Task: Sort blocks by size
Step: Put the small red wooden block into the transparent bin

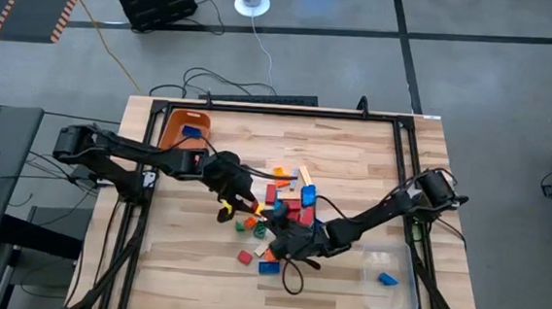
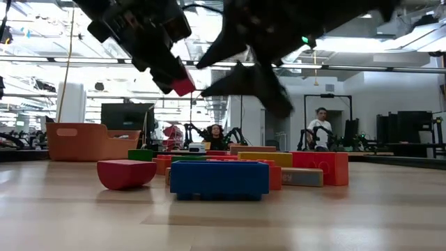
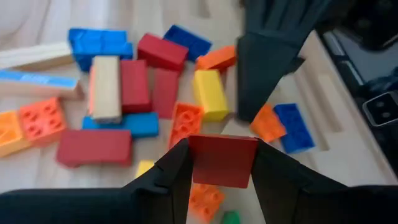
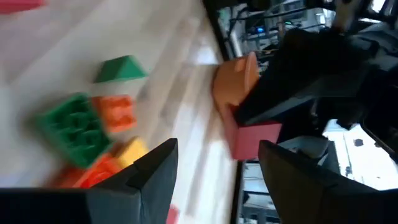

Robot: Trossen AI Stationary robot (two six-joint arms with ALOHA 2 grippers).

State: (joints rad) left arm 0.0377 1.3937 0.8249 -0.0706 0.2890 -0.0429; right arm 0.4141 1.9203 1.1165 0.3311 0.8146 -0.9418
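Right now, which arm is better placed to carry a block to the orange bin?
The left. Its fingers already hold a red block above the pile, and the orange bin is on its side. The right gripper is open and empty.

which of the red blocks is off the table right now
The red block clamped in the left gripper; in the low view it hangs above the pile. The other red blocks all lie on the table.

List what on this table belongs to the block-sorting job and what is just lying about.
Job: the blocks piled mid-table; red block clamped in left gripper; right gripper, open over the pile; orange bin; clear tray, each already holding a blue piece.

Lying about: nothing.
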